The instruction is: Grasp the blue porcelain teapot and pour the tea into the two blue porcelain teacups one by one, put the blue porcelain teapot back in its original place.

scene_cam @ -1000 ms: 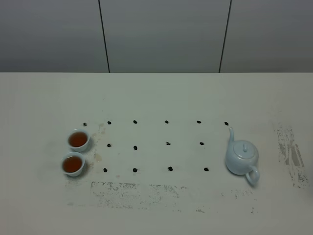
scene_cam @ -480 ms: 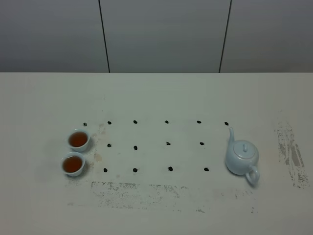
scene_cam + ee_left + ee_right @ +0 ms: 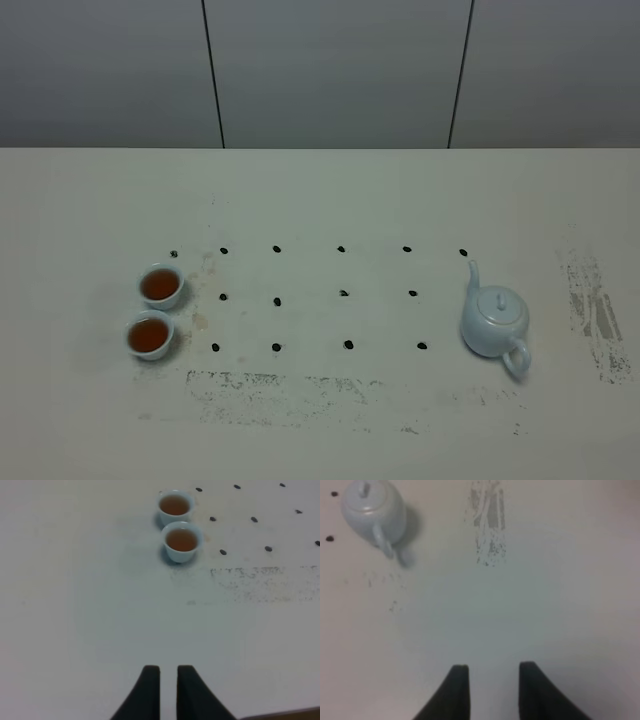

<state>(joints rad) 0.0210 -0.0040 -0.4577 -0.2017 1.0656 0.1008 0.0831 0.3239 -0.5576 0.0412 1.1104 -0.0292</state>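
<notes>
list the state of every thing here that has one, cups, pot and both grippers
far cup: upright, holds reddish-brown tea
near cup: upright, holds reddish-brown tea, beside the far cup
teapot: upright on the table, lid on, nothing holding it
left gripper: empty, fingers a narrow gap apart, well short of the cups
right gripper: open, empty, away from the teapot

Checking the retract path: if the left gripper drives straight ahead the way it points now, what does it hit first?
Probably nothing soon. In the left wrist view the left gripper points over bare table; the nearer teacup sits far ahead, about on that line or just off it. Depth is unclear, so it could meet that cup first.
</notes>
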